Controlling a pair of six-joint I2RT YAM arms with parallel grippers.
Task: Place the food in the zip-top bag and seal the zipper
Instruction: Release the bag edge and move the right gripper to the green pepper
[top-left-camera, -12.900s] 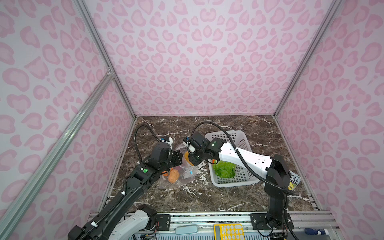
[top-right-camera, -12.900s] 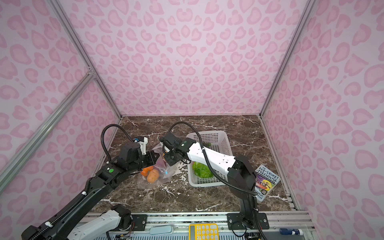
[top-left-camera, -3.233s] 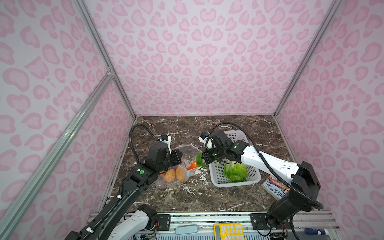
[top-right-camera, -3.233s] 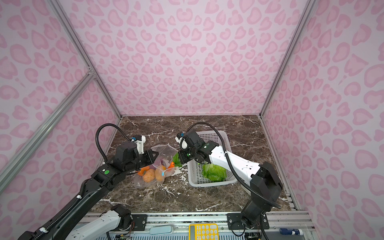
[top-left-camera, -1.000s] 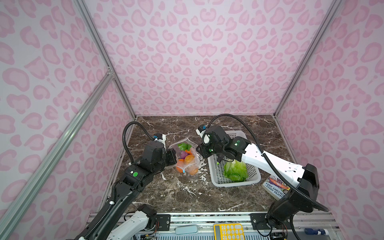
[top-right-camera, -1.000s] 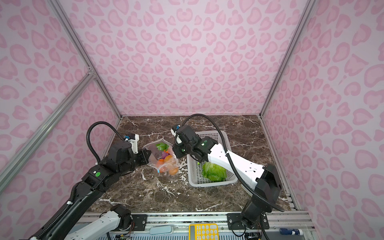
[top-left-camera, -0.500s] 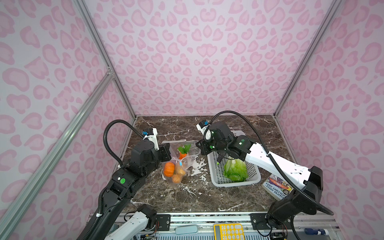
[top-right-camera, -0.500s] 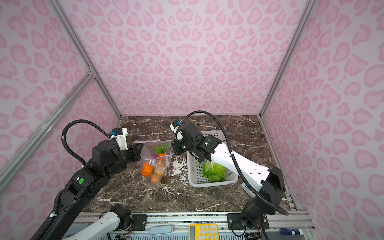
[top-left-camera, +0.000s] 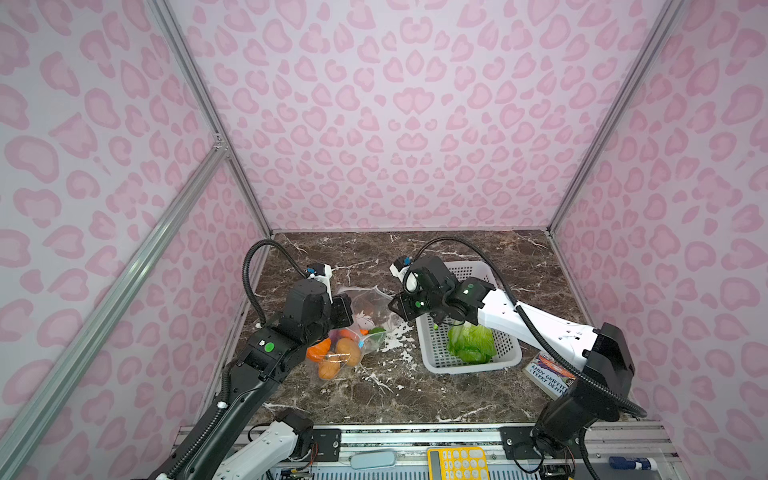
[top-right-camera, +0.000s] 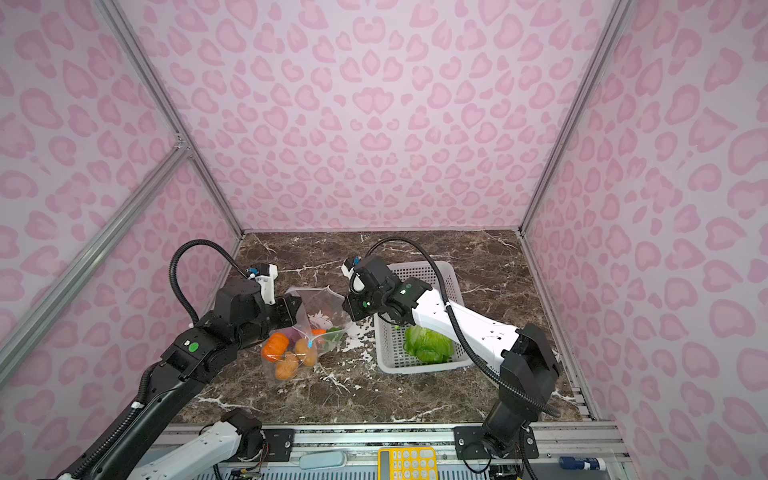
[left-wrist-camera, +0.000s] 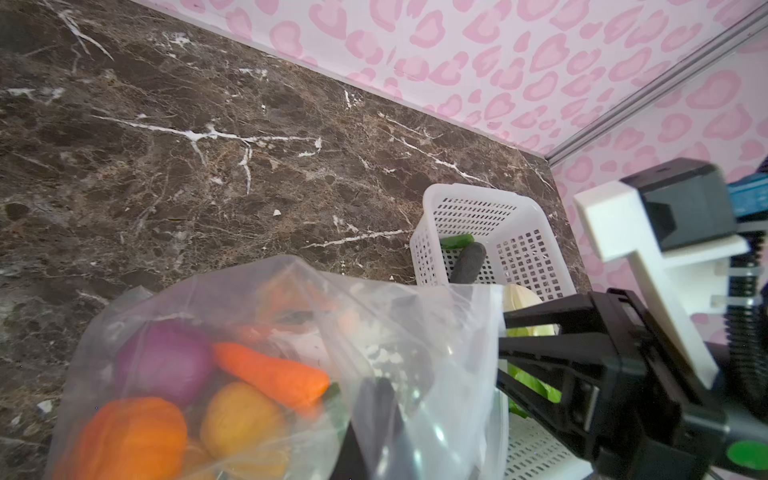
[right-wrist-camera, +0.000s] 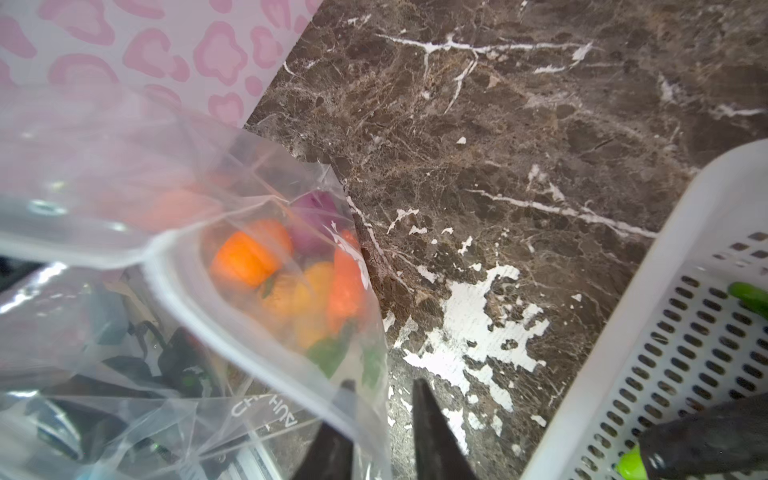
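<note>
Crinkly clear zip-top bag (top-left-camera: 368, 303), frame centre, holds round pumpkin (top-right-camera: 275, 345); left gripper (top-left-camera: 348, 311) clamped on it, right gripper (top-left-camera: 394, 308) parted. Leafy cabbage (top-left-camera: 471, 343) in perforated basket (top-left-camera: 469, 366). Veined brown marble tabletop (top-left-camera: 457, 399), pink-spotted walls (top-left-camera: 395, 124).

White basket (top-left-camera: 432, 345) beside book (top-left-camera: 548, 376); perhaps a calculator (top-left-camera: 457, 463).

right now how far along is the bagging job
Done: carrot, pumpkin, onion and potatoes sit inside the zip-top bag. In hand: the left gripper is shut on the bag, holding it up; the right gripper has its jaws apart at the mouth edge. Left: the cabbage lies in the white basket, and the zipper looks unsealed.
</note>
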